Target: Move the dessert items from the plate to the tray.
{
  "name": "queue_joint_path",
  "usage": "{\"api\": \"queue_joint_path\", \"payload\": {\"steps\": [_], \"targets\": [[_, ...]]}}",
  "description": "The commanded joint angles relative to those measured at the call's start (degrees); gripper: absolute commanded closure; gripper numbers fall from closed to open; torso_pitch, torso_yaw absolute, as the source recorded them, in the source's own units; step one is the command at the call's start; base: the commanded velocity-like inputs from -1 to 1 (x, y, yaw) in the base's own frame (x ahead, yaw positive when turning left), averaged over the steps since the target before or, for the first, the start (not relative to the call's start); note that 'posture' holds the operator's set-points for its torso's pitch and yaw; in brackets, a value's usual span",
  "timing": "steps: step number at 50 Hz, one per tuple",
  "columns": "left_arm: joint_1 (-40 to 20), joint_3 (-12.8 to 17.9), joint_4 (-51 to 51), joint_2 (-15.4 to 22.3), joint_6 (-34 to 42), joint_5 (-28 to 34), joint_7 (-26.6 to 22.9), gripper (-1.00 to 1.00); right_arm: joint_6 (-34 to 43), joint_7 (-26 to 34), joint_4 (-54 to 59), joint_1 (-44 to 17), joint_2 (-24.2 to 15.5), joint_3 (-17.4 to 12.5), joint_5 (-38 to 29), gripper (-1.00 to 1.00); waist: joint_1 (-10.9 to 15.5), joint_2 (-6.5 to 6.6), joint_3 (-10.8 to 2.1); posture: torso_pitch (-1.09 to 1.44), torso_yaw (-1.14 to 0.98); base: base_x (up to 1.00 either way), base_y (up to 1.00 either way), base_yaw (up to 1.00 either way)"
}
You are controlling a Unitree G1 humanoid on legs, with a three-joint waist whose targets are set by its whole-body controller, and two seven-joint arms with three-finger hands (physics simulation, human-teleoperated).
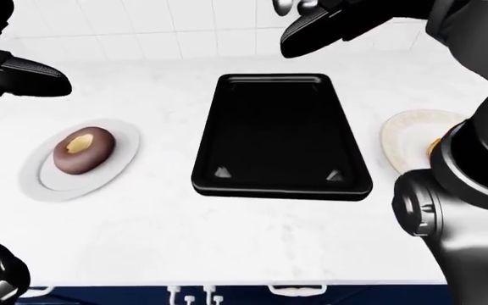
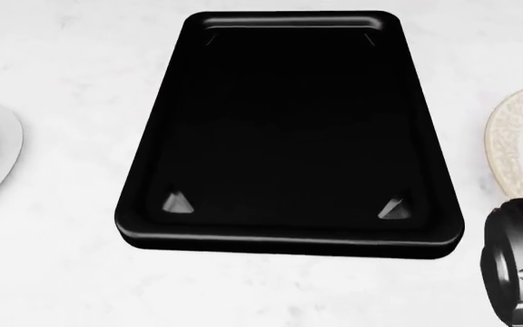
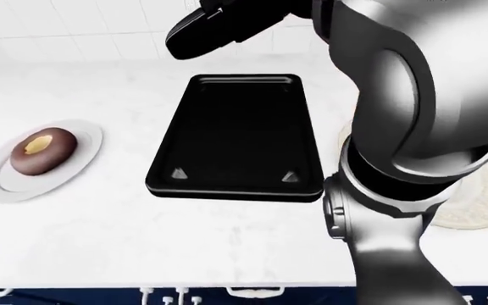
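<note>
Desserts: a chocolate doughnut (image 1: 82, 149) lay on the white plate (image 1: 39, 184), left of the empty black tray (image 1: 280, 189). Judged soft, light, crushable; grip gently across its sides. Right hand (image 1: 329, 25) hovered empty, unclenched; left hand likewise.

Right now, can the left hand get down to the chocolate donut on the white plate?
Probably yes: the left hand hovers just above-left of the donut on its plate, with nothing between them.
</note>
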Motion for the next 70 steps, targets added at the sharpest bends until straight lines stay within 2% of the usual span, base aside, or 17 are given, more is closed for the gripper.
{"api": "queue_joint_path", "payload": {"steps": [1,11,22,34,36,42,43,47,52,56,65,70], "targets": [[-1.5,0.6,-0.1,1.3,-1.7,-0.7,0.6,-1.0,-1.4,0.8,-0.7,-1.6,0.3,-0.3,-2.0,-1.0,0.4,0.3,-1.37,0.0,0.24,0.0,0.0,0.0],[2.6,2.7,-0.9,1.4,-3.1,-3.9,2.8,-1.0,-1.0,4.0,-2.0,-0.6,2.8,0.5,-6.6,-1.0,4.6,1.29,-2.08,0.0,0.29,0.0,0.0,0.0],[4.0,2.9,-0.5,1.9,-4.1,-7.0,5.7,-1.0,-0.8,6.9,-2.8,0.0,3.0,0.3,-9.6,-1.0,9.5,1.87,-2.6,0.0,0.35,0.0,0.0,0.0],[8.9,0.4,0.6,1.5,-8.9,-7.3,7.9,-1.0,0.6,10.3,-4.2,0.0,0.7,-0.8,-11.7,-1.0,14.0,2.22,-3.08,0.0,0.41,0.0,0.0,0.0],[10.1,-1.0,2.1,0.6,-11.3,-6.0,7.9,-1.0,0.7,10.8,-4.5,0.1,0.6,-0.5,-12.0,-1.0,14.7,2.23,-3.12,0.0,0.42,0.0,0.0,0.0],[12.9,-2.2,4.5,-1.7,-15.1,-2.7,6.8,-1.0,1.1,11.7,-4.9,-0.1,0.4,-0.9,-13.0,-1.0,16.4,2.33,-3.55,0.0,0.43,0.0,0.0,0.0],[13.7,-3.2,4.9,-1.9,-18.1,-1.6,5.7,-1.0,1.0,11.8,-5.1,0.2,0.5,-0.9,-13.1,-1.0,16.6,2.33,-3.58,0.0,0.43,0.0,0.0,0.0],[15.0,-7.0,10.5,-5.5,-24.6,4.5,4.6,-1.0,0.7,12.5,-4.7,0.2,-0.1,-1.4,-13.4,-1.0,17.6,2.09,-3.74,0.0,0.43,0.0,0.0,0.0],[11.8,-10.4,17.2,-10.8,-35.9,11.4,2.9,-1.0,0.7,12.6,-5.4,1.0,0.0,-1.8,-13.6,-1.0,18.7,1.55,-4.03,0.0,0.43,0.0,0.0,0.0],[10.0,-13.6,22.7,-14.9,-41.2,17.5,2.1,-1.0,0.0,12.7,-5.9,2.5,0.1,-2.2,-13.7,-1.0,19.2,0.91,-4.09,0.0,0.43,0.0,0.0,0.0],[8.0,-15.8,31.9,-22.5,-47.0,25.0,-1.6,-1.0,-0.1,12.9,-7.1,4.6,-0.6,-3.2,-13.2,-1.0,19.6,0.19,-4.57,0.0,0.39,0.0,0.0,0.0],[6.1,-16.9,39.5,-24.7,-53.6,28.2,-1.8,-1.0,-0.5,12.4,-7.6,5.6,-0.1,-2.9,-12.9,-1.0,19.1,-0.32,-4.61,0.0,0.36,0.0,0.0,0.0]]}}
